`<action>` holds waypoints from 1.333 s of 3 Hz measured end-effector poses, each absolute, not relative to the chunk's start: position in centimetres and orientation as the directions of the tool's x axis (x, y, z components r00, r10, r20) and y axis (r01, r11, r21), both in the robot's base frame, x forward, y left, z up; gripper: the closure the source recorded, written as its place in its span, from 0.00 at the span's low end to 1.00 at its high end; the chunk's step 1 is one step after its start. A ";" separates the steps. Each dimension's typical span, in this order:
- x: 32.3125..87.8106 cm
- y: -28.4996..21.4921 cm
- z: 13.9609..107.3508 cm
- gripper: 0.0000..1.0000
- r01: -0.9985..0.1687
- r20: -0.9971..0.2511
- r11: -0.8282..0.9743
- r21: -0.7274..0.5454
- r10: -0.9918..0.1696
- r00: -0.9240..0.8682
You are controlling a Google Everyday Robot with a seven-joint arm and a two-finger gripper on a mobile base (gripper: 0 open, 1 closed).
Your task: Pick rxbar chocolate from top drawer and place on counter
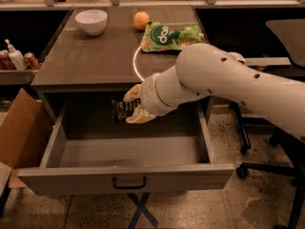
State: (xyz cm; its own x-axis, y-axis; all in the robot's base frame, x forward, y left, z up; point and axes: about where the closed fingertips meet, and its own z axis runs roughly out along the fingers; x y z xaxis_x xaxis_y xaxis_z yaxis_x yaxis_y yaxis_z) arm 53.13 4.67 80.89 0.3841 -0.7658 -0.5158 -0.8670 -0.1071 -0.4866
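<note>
The top drawer [126, 178] is pulled wide open below the counter [95, 56]. My gripper [129, 106] is above the drawer's back part, just below the counter's front edge. It is shut on the rxbar chocolate [120, 111], a small black-wrapped bar with pale lettering held between the pale fingers [138, 116]. The bar hangs in the air above the drawer floor. The white arm comes in from the right and hides the drawer's back right corner.
On the counter stand a white bowl [91, 21], an orange [141, 20] and a green snack bag [169, 36]. A cardboard box [19, 132] sits left of the drawer. Cans and a bottle [16, 58] are on a left shelf. An office chair base [267, 156] is at the right.
</note>
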 end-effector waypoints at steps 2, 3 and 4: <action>54.5 5.3 82.0 1.00 -0.846 -0.518 -0.122 -0.518 -0.743 0.424; 58.0 6.4 83.6 1.00 -0.817 -0.491 -0.174 -0.550 -0.724 0.485; 62.1 8.3 85.1 1.00 -0.790 -0.492 -0.203 -0.578 -0.686 0.536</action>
State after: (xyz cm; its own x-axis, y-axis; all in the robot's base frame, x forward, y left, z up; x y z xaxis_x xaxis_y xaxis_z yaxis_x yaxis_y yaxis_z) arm 62.10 8.30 85.15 0.5362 -0.6857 -0.4922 -0.7902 -0.2029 -0.5783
